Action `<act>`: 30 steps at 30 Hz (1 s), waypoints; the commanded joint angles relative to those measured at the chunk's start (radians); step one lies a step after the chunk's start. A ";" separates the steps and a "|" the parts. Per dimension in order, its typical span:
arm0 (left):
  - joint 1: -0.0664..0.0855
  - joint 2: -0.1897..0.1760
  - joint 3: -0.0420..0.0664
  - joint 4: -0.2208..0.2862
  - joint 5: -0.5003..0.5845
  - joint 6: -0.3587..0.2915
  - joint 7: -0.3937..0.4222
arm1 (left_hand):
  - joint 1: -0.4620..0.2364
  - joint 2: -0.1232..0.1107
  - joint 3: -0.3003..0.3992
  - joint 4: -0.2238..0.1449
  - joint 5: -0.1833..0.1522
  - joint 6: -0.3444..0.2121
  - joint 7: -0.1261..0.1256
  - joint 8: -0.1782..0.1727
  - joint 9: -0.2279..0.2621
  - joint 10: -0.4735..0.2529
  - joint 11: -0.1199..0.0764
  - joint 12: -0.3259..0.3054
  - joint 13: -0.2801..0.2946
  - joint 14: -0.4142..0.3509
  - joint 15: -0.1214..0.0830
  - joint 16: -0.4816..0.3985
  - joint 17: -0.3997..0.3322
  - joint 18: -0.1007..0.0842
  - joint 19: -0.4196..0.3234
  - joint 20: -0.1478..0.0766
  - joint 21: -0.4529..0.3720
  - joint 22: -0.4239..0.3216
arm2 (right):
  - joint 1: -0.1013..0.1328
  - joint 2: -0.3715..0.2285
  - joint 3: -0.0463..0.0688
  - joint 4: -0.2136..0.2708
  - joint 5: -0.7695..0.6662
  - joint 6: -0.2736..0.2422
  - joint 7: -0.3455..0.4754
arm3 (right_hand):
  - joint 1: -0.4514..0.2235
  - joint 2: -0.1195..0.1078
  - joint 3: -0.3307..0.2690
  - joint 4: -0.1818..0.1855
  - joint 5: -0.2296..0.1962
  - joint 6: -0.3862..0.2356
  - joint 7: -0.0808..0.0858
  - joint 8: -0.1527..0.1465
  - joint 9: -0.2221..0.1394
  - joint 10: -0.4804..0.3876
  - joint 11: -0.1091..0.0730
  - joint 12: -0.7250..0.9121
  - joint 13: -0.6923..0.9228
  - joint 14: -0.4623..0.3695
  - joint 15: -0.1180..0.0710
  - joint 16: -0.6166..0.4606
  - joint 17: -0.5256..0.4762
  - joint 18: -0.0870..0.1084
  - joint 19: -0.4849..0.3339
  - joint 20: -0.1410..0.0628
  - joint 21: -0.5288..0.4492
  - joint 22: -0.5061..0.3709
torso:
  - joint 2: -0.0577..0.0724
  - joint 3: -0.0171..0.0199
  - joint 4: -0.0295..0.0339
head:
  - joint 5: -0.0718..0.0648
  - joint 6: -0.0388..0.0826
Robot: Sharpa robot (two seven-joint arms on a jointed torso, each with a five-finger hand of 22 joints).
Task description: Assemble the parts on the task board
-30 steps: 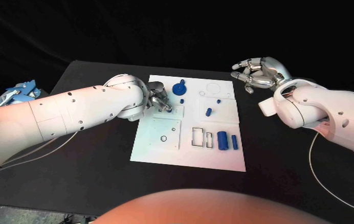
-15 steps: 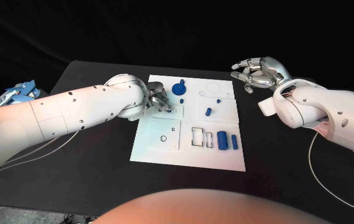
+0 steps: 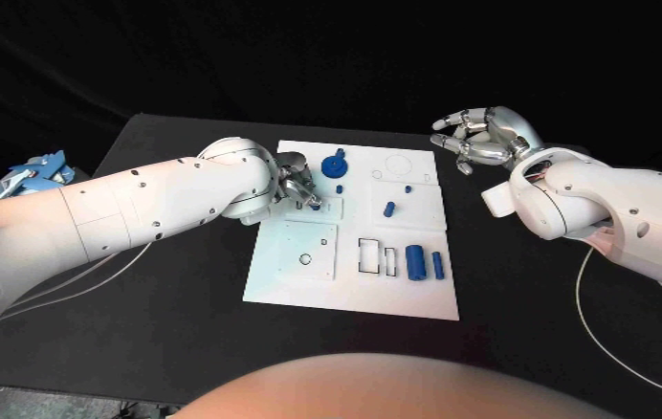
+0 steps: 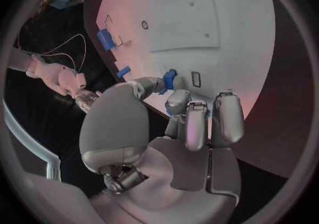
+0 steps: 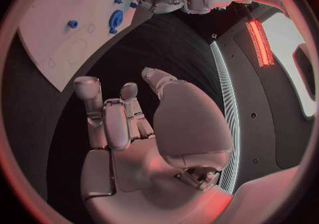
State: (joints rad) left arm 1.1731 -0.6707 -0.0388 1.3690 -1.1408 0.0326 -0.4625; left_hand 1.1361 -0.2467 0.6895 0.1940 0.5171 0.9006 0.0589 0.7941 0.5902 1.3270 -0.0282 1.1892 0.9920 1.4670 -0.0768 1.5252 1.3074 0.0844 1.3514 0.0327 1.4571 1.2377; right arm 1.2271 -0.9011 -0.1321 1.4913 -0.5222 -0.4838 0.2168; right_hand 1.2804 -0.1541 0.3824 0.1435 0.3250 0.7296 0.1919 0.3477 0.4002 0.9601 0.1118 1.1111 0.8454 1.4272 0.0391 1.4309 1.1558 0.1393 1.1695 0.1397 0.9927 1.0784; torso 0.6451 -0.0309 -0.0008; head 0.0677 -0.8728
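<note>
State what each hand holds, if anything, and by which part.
The left hand pinches a small blue part between fingertips, by its sides. The right hand holds nothing.

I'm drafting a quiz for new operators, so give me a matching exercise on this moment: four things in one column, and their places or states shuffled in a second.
Things:
1. left robot hand
2. right robot hand
3. round blue part
4. thick blue cylinder

Places or states:
A. lies near the near right corner of the task board
B. off the board, holding nothing
C. pinches a small blue part over the board
D. stands on the board's far half

Pairs: 1-C, 2-B, 3-D, 4-A
</note>
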 commanded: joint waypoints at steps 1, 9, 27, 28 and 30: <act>-0.003 0.008 -0.002 0.001 0.020 0.032 -0.002 | -0.001 0.010 0.150 -0.163 -0.005 -0.001 -0.011 -0.001 0.003 0.011 0.000 0.007 0.004 0.080 -0.006 0.005 0.165 -0.014 0.009 -0.001 0.005 0.003 | -0.001 0.001 0.000 0.000 -0.003 0.003 0.011 | -0.008 0.001 -0.001 0.007 0.006 -0.005 0.002 0.004 -0.001 -0.001 -0.003 0.005 -0.001 0.000 -0.004 -0.005 -0.002 0.001 -0.005 0.000 -0.003 -0.001 | 0.000 -0.0001 -0.0001 | -0.001 0.000; -0.003 0.014 -0.002 -0.004 0.027 0.049 -0.012 | -0.017 0.016 0.071 -0.137 -0.018 0.001 -0.023 -0.008 0.012 0.024 -0.007 0.012 0.017 0.082 -0.012 0.009 0.172 -0.015 0.014 -0.006 0.004 0.009 | -0.001 -0.001 0.000 0.001 -0.003 0.003 0.011 | -0.008 0.001 -0.001 0.007 0.006 -0.005 0.002 0.004 -0.001 -0.001 -0.003 0.005 -0.001 0.000 -0.004 -0.005 -0.002 0.001 -0.005 0.000 -0.003 -0.001 | 0.000 -0.0005 0.0006 | -0.005 0.000; -0.003 0.025 -0.002 -0.020 0.027 0.049 -0.036 | -0.054 0.026 -0.049 -0.055 -0.024 0.027 -0.033 -0.030 0.009 0.030 -0.015 0.019 0.037 0.083 -0.019 0.012 0.179 -0.018 0.024 -0.013 0.005 0.022 | -0.001 -0.001 0.000 0.000 -0.003 0.003 0.012 | -0.009 0.001 0.000 0.009 0.007 -0.007 0.002 0.006 -0.002 -0.003 -0.003 0.005 -0.004 -0.001 -0.004 -0.005 -0.004 0.002 -0.005 0.000 -0.006 -0.003 | 0.000 -0.0006 0.0008 | -0.010 0.000; -0.003 0.026 -0.002 -0.021 0.027 0.048 -0.037 | -0.070 0.024 -0.073 -0.034 -0.027 0.032 -0.032 -0.032 0.009 0.030 -0.014 0.019 0.038 0.083 -0.018 0.012 0.179 -0.019 0.025 -0.013 0.005 0.024 | -0.001 -0.001 0.000 0.000 -0.003 0.003 0.012 | -0.010 0.001 0.000 0.009 0.007 -0.007 0.002 0.006 -0.002 -0.004 -0.003 0.005 -0.005 -0.001 -0.004 -0.006 -0.004 0.002 -0.006 0.000 -0.007 -0.003 | 0.000 -0.0005 0.0008 | -0.010 0.000; -0.003 0.025 -0.002 -0.021 0.027 0.047 -0.038 | -0.075 0.026 -0.099 -0.016 -0.027 0.036 -0.033 -0.036 0.008 0.030 -0.014 0.020 0.041 0.083 -0.019 0.012 0.179 -0.019 0.026 -0.013 0.005 0.025 | -0.001 -0.001 0.000 0.000 -0.003 0.003 0.012 | -0.010 0.001 0.000 0.009 0.007 -0.007 0.002 0.006 -0.002 -0.004 -0.003 0.005 -0.005 -0.001 -0.004 -0.006 -0.004 0.002 -0.006 0.000 -0.007 -0.003 | -0.001 -0.0007 0.0005 | -0.010 0.000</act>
State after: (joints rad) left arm 1.1732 -0.6493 -0.0386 1.3458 -1.1248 0.0563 -0.4949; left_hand 1.0680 -0.2212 0.5985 0.1774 0.4968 0.9317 0.0210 0.7604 0.5980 1.3541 -0.0416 1.2045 1.0317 1.4668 -0.0912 1.5327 1.3074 0.0843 1.3706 0.0163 1.4570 1.2613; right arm 1.2264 -0.9023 -0.1321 1.4910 -0.5219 -0.4849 0.2181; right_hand 1.2804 -0.1541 0.3823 0.1492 0.3250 0.7296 0.1919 0.3477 0.3992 0.9601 0.1118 1.1111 0.8421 1.4272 0.0391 1.4309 1.1527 0.1393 1.1695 0.1397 0.9928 1.0772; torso 0.6452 -0.0316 -0.0003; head 0.0576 -0.8728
